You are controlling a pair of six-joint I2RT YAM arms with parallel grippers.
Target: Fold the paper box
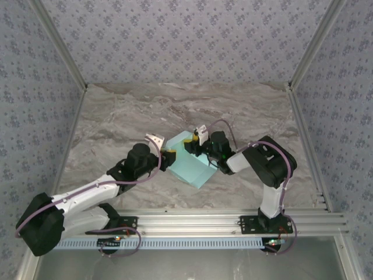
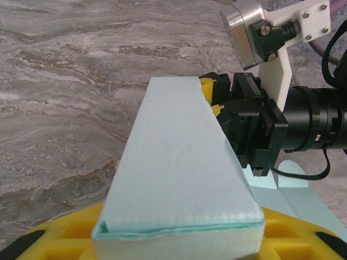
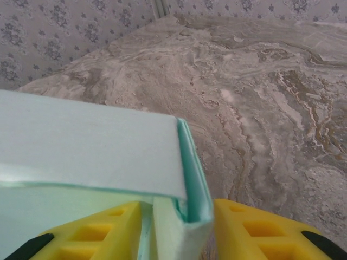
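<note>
The paper box [image 1: 195,166], light aqua-blue card, lies partly folded at the middle of the marble table [image 1: 116,116], between the two arms. My left gripper [image 1: 169,156] comes at its left side. In the left wrist view its yellow fingers [image 2: 49,238] press on both sides of a raised folded wall of the paper box [image 2: 179,162], so it is shut on it. My right gripper [image 1: 194,144] holds the far top corner. In the right wrist view its yellow fingers [image 3: 260,230] clamp a doubled wall of the paper box [image 3: 181,233], and a flap [image 3: 87,151] leans over to the left.
The right gripper's black body [image 2: 257,130] and its wrist camera [image 2: 246,32] sit close behind the box in the left wrist view. Patterned walls [image 1: 186,41] enclose the table. An aluminium rail [image 1: 204,224] runs along the near edge.
</note>
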